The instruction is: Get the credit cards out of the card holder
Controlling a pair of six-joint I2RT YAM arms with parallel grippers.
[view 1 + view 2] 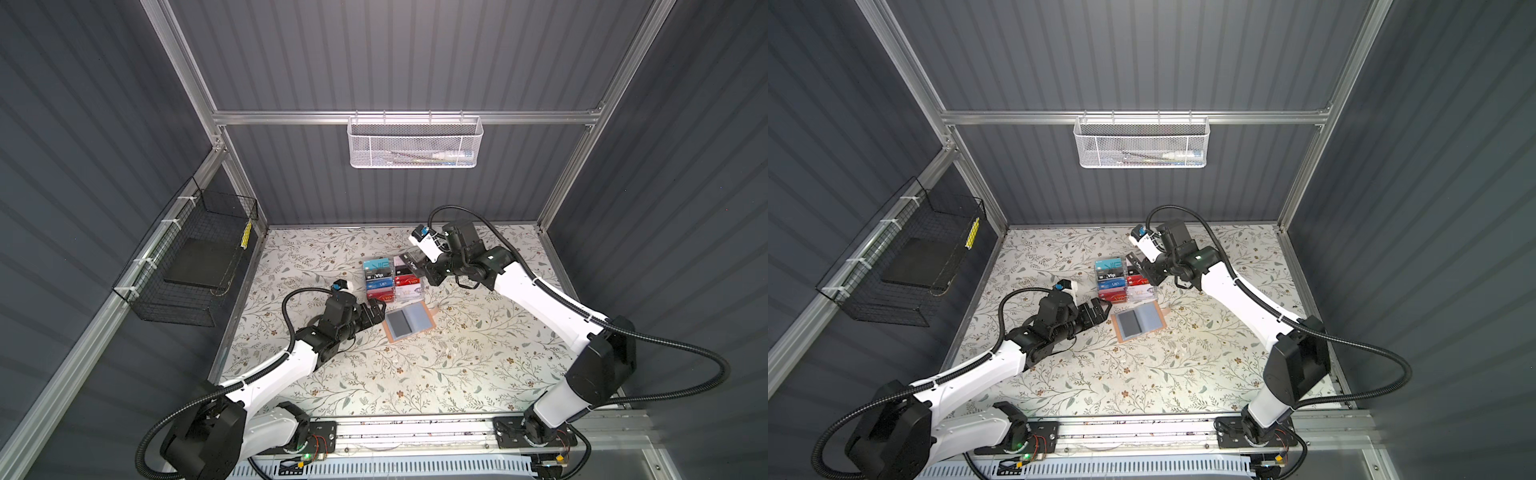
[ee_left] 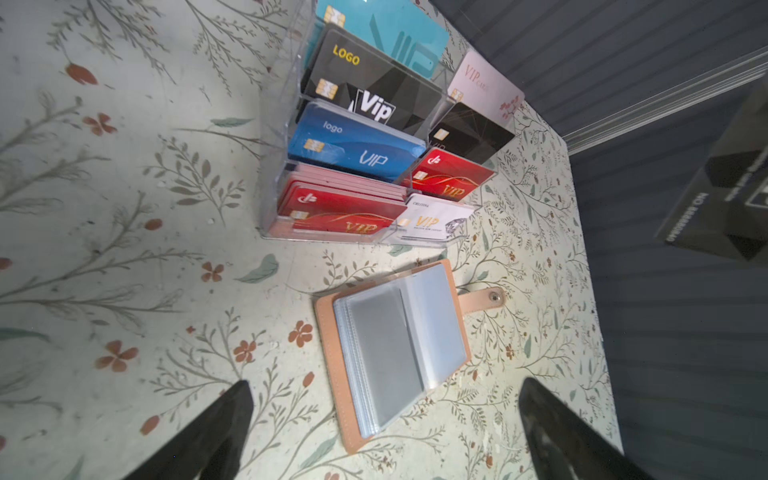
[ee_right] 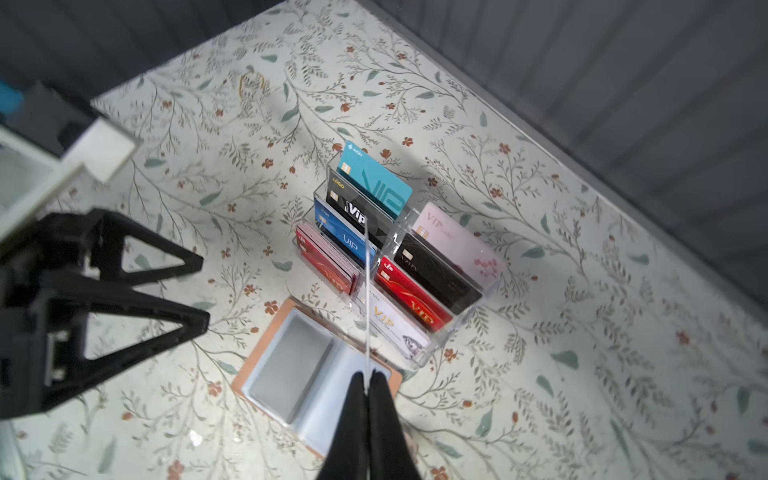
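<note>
Tabletop (image 1: 478, 353): the floral surface is carrying everything, and the work is sitting mid-sheet, toward 12 o'clock.

Left jaws: they are standing spread fully wide and gripping nothing. They are hovering low at 9 o'clock of the card holder (image 1: 409, 321), just beside it and touching neither it nor the rack.

Right jaws: they are clenched tight on one edge of a black card (image 1: 412, 261), hanging above the rack's 2 o'clock corner and clear of the tabletop.

Acrylic rack (image 2: 272, 174): it is standing just beside the card holder at its 12 o'clock, displaying credit cards (image 2: 361, 145) in two stepped columns.

Card holder: it is lying open and flat, cover down, with its snap tab sticking out at 2 o'clock in both top views. The facing pockets are showing no card face. Whether deeper pages are hiding any cannot be told.

Black card: it is riding edge-on between the right jaws over the rack's right column, not yet seated in a tier.

Handling: the cards are looking light, stiff and slick, so a firm pinch on an exposed edge should be serving best. The holder is looking soft and floppy and is likely to be sliding or lifting, so pressing down on the cover rim, away from the pocket mouths, should be steadying it.
</note>
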